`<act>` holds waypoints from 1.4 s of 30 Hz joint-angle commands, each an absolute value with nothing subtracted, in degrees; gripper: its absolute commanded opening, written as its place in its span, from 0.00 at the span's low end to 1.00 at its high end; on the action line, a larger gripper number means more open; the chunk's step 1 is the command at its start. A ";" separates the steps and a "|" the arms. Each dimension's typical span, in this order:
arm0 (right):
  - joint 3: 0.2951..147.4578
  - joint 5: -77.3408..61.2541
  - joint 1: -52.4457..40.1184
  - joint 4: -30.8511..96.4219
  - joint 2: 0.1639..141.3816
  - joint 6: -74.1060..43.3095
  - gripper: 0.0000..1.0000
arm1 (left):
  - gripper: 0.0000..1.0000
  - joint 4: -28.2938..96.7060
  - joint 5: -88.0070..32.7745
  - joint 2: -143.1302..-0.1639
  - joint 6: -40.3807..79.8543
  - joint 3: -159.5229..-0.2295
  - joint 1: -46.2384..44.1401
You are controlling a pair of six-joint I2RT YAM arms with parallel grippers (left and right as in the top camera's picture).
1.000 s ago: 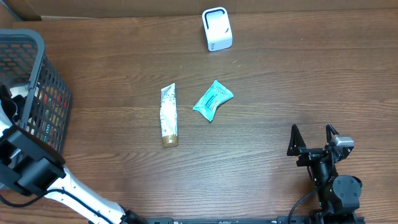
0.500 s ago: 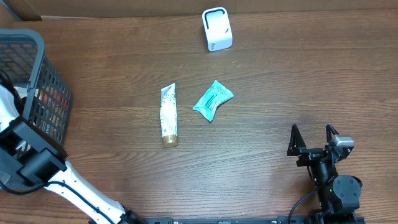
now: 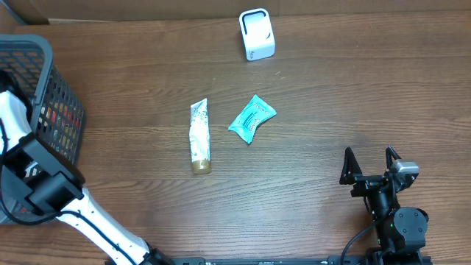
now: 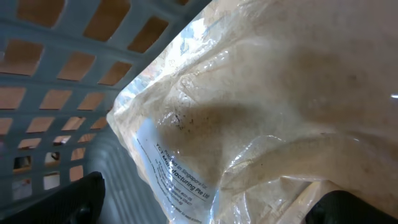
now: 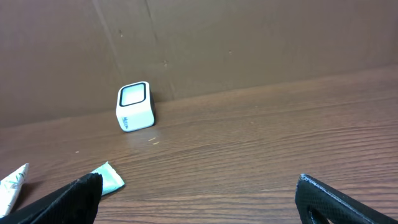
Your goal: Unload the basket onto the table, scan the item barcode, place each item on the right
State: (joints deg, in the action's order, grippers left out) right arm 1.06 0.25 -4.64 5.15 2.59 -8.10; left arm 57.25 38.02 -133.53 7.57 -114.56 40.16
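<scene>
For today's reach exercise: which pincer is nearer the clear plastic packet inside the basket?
Left. The left pincer is inside the basket, open and straddling the packet. The right pincer stands open on the far right of the table.

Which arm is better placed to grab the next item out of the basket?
Left. The left gripper is open inside the basket, right at a clear plastic bag. The right gripper sits open at the opposite side of the table, far from the basket.

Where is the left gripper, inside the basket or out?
Inside: left gripper open, basket mesh beyond it, clear plastic bag just ahead.
</scene>
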 commanded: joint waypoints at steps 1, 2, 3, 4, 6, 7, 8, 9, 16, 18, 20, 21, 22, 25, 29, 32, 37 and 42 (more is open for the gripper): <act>0.45 0.38 -4.86 4.80 2.50 -7.88 1.00 | 0.91 55.90 41.69 -134.76 8.86 -112.90 40.36; 0.45 0.36 -4.86 4.78 2.50 -7.88 1.00 | 0.91 55.37 41.71 -134.76 8.82 -112.03 40.36; 0.45 0.38 -4.86 4.78 2.50 -7.88 1.00 | 0.91 54.96 41.74 -134.76 8.78 -111.11 40.38; 0.45 0.36 -4.86 4.78 2.50 -7.88 1.00 | 0.91 54.24 41.74 -134.76 8.78 -109.84 40.47; 0.45 0.38 -4.86 4.78 2.50 -7.88 1.00 | 0.90 53.15 41.69 -134.76 8.80 -107.74 40.47; 0.45 0.38 -4.86 4.80 2.50 -7.88 1.00 | 0.90 52.69 41.34 -134.78 8.80 -106.65 40.47; 0.45 0.38 -4.86 4.78 2.50 -7.88 1.00 | 0.90 52.12 40.64 -134.78 8.80 -105.73 40.47; 0.45 0.36 -4.86 4.80 2.50 -7.88 1.00 | 0.90 51.75 39.90 -134.78 8.80 -104.88 40.47; 0.45 0.36 -4.86 4.80 2.50 -7.88 1.00 | 0.29 51.64 33.41 -134.78 8.82 -103.59 40.49; 0.45 0.38 -4.86 4.78 2.50 -7.88 1.00 | 0.04 52.14 32.40 -134.78 8.84 -103.59 40.40; 0.45 0.38 -4.86 4.80 2.50 -7.88 1.00 | 0.04 52.56 31.42 -134.78 8.82 -103.66 40.36; 0.45 0.38 -4.86 4.80 2.50 -7.88 1.00 | 0.04 53.06 31.11 -134.72 8.84 -103.79 40.29; 0.45 0.36 -4.86 4.80 2.50 -7.88 1.00 | 0.04 53.65 30.76 -134.56 8.82 -104.05 40.23; 0.45 0.36 -4.86 4.80 2.50 -7.88 1.00 | 0.04 56.21 26.81 -134.17 8.82 -106.69 40.12; 0.45 0.38 -4.86 4.80 2.50 -7.88 1.00 | 0.04 61.58 16.25 -133.80 8.82 -114.41 40.21; 0.45 0.38 -4.86 4.80 2.50 -7.88 1.00 | 0.04 66.48 9.10 -133.56 8.78 -122.69 40.03; 0.45 0.38 -4.86 4.78 2.50 -7.88 1.00 | 0.04 74.67 -0.45 -132.68 8.80 -137.49 39.72; 0.45 0.38 -4.86 4.78 2.50 -7.88 1.00 | 0.04 80.58 -6.85 -130.67 8.80 -146.76 39.72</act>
